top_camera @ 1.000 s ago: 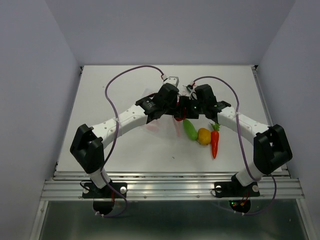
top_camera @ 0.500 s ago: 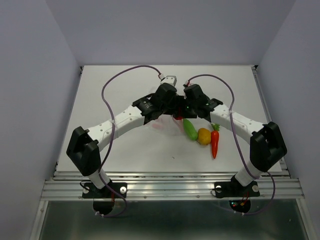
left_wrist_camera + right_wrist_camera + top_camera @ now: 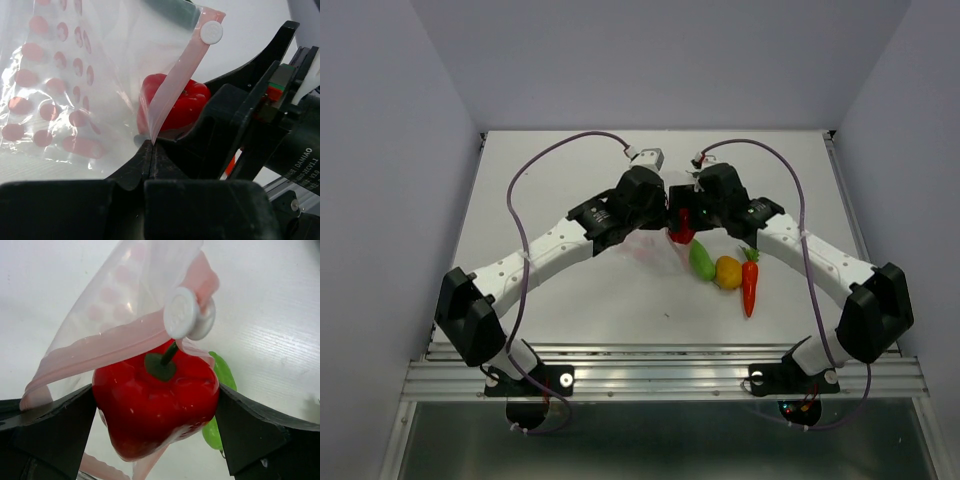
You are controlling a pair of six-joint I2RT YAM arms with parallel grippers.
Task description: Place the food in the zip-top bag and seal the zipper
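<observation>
My right gripper [image 3: 156,412] is open around the red bell pepper [image 3: 155,407], which is at the mouth of the clear zip-top bag [image 3: 60,90]. The pink zipper strip [image 3: 100,347] with its white slider [image 3: 182,312] lies across the pepper's top. My left gripper [image 3: 151,150] is shut on the bag's pink zipper strip [image 3: 172,87] and holds it up. From above, both grippers meet over the pepper [image 3: 681,228] and the bag [image 3: 645,245]. The light green pod [image 3: 700,260], the yellow-orange piece [image 3: 727,271] and the carrot [image 3: 749,283] lie on the table. A dark green cucumber [image 3: 172,12] shows through the bag.
The white table [image 3: 570,300] ends in a metal rail [image 3: 660,375] at the near edge. Grey walls stand close on the left, right and back. Purple cables [image 3: 535,165] arch over the table's far half.
Both arms have moved up a little. The pepper between my right gripper's open fingers has gone up to the lifted bag mouth. The pod, yellow piece and carrot have not moved.
</observation>
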